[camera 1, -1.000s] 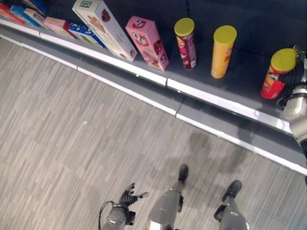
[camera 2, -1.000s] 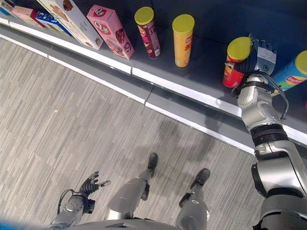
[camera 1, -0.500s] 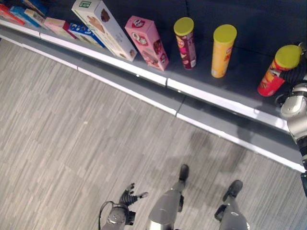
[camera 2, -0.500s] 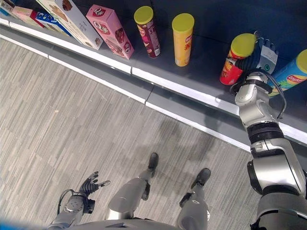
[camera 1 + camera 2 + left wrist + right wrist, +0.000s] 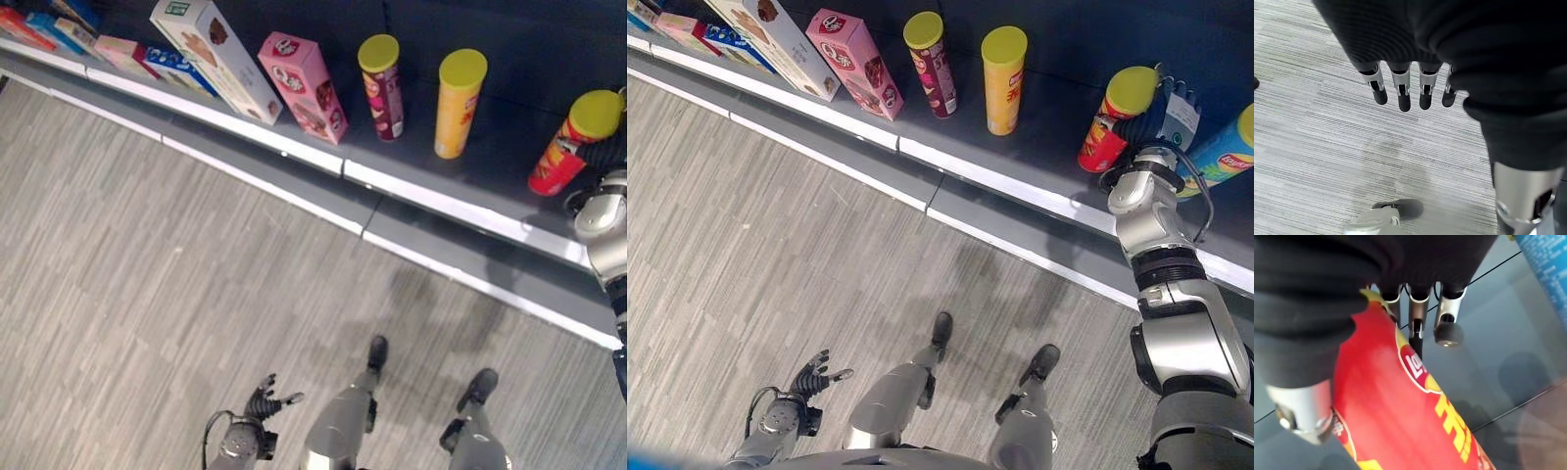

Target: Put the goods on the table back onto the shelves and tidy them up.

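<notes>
Red can [image 5: 1112, 120] tilted on the dark shelf [image 5: 1038, 147] at far right, right hand [image 5: 1156, 113] wrapped around it, blue can [image 5: 1225, 147] just beside, open shelf toward yellow can [image 5: 1002, 67], left hand [image 5: 813, 375] relaxed, low over floor [image 5: 774, 245].

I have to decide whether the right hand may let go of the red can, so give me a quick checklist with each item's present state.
1. Red can on the shelf: ok, its base rests on the dark board.
2. Red can upright: not ok, it leans.
3. Right hand on the can: ok, fingers lie along its side.
4. Room beside it: ok, gap to the yellow can; the blue can sits just past the hand.
5. Left hand: ok, open and idle over the floor.
</notes>
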Tool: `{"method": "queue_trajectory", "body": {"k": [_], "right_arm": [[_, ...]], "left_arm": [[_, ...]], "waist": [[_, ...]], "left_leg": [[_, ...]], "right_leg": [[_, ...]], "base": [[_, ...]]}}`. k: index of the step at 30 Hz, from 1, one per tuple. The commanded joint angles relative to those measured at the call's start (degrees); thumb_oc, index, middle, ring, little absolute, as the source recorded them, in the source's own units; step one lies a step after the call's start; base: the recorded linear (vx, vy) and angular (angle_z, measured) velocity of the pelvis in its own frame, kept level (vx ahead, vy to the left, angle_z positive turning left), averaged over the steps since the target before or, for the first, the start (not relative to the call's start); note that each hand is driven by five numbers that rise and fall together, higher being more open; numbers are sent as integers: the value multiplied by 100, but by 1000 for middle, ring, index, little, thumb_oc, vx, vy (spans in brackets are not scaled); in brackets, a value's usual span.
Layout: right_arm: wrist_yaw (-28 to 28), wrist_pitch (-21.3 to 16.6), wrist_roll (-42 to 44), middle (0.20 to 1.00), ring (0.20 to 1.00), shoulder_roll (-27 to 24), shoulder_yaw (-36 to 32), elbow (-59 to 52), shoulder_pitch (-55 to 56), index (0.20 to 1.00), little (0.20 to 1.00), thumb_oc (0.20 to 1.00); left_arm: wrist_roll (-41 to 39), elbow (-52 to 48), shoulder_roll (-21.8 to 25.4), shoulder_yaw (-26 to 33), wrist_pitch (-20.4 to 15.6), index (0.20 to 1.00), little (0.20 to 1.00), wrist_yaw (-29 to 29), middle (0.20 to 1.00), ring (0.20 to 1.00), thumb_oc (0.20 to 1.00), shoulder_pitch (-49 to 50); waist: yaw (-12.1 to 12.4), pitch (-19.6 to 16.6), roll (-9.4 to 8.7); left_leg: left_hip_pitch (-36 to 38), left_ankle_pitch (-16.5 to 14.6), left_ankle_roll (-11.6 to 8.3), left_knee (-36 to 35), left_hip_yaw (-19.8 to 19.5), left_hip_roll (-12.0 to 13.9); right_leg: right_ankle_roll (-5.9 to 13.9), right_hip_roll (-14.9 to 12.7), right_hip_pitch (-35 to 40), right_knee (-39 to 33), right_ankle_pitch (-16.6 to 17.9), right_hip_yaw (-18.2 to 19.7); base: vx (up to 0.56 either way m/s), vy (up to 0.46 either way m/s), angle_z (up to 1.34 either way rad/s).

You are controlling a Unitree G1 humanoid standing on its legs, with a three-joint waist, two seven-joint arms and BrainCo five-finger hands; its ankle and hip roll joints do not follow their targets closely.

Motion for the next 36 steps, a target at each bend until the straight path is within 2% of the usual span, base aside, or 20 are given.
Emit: {"method": "queue_trajectory", "body": {"k": [1,15,23,36], "right_arm": [[-214,-186,229,1000,1000,-155,256,155,-605,1000,1000,1000],[-263,-247,473,1000,1000,152,43,-121,-352,1000,1000,1000],[-272,-341,659,1000,1000,570,-336,-800,129,1000,1000,1000],[-238,-294,750,1000,1000,428,-330,-368,57,1000,1000,1000]], "left_arm": [[-293,71,234,-457,-85,1000,1000,183,1000,1000,1000,-163],[-280,67,219,-454,-33,1000,1000,215,1000,1000,1000,-196],[-202,163,193,-417,55,1000,1000,199,1000,1000,1000,-270],[-263,85,281,-333,10,1000,1000,221,1000,1000,1000,-264]], "waist": [[127,-102,-141],[63,-133,-209],[35,-141,-388],[9,-117,-486]], "left_leg": [[-224,4,-253,11,114,16],[-164,-41,-242,11,149,24],[-147,-75,-211,11,157,24],[-167,-84,-197,11,272,-47]], "right_leg": [[345,-383,287,545,-691,309],[352,-381,306,534,-676,345],[377,-415,341,496,-615,308],[424,-508,274,473,-474,367]], "base": [[0,0,0],[0,0,0],[0,0,0],[-6,8,0]]}}
